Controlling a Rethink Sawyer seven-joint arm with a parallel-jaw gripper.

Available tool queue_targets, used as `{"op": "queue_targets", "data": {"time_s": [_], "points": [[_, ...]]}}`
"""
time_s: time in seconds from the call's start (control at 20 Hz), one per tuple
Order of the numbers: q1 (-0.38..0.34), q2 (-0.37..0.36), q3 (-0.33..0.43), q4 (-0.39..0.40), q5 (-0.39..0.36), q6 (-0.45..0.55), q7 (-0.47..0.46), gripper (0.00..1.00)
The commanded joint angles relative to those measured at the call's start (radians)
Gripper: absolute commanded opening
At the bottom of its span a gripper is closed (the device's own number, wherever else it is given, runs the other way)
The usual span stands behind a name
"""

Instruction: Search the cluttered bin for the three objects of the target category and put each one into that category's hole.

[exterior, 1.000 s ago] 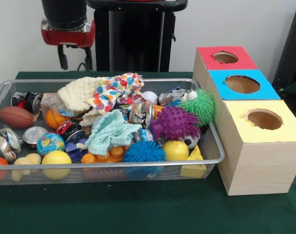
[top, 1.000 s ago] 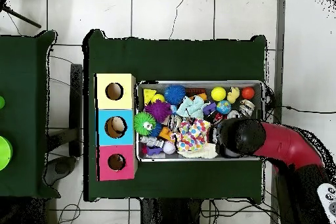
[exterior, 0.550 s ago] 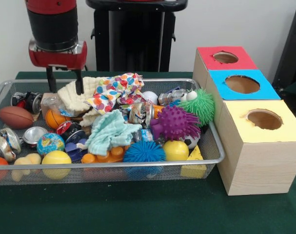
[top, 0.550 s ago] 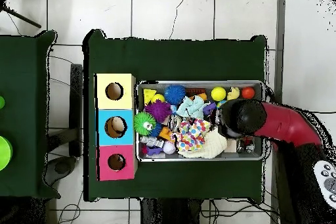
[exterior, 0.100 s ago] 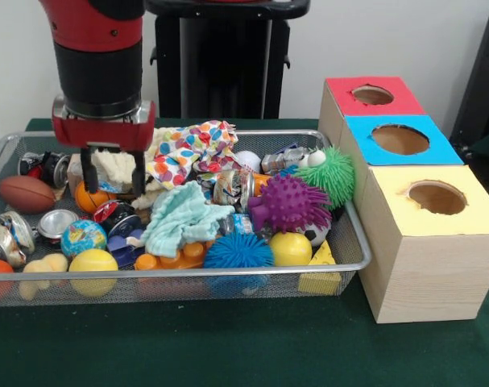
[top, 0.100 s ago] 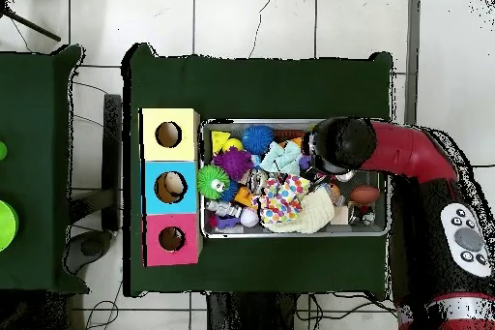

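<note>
1. Over the left part of the wire bin (exterior, 0.100 s ago: 353,242) I see my red and black arm (exterior, 0.100 s ago: 99,56) standing straight up and down, with its wrist pointing at the toys.
2. My gripper (exterior, 0.100 s ago: 113,171) is open, with its two black fingers (exterior, 0.100 s ago: 89,169) spread apart and nothing held between them. They reach down beside the small orange basketball (exterior, 0.100 s ago: 89,198) and the cream cloth (exterior, 0.100 s ago: 115,168).
3. Near the middle lie a spotted cloth (exterior, 0.100 s ago: 184,147), a pale green cloth (exterior, 0.100 s ago: 180,218) and a purple spiky ball (exterior, 0.100 s ago: 288,203).
4. On the right stand the red box (exterior, 0.100 s ago: 369,95), blue box (exterior, 0.100 s ago: 399,139) and yellow box (exterior, 0.100 s ago: 433,201), each with a round hole on top.
5. I cannot tell which toys are the ones to find.
</note>
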Motion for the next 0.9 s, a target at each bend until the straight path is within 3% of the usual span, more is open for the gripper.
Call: {"op": "queue_targets", "data": {"time_s": [0.05,0.3,0.5,0.8,0.9], "points": [[0.006,0.149,0.053,-0.234,-0.017,0.154,-0.095,1.00],[-0.012,0.234,0.080,-0.370,-0.024,0.229,-0.196,1.00],[-0.042,0.264,0.089,-0.399,-0.030,0.239,-0.252,1.00],[-0.100,0.224,0.062,-0.291,-0.049,0.172,-0.258,1.00],[-0.128,0.201,0.059,-0.220,-0.056,0.117,-0.254,1.00]]}}
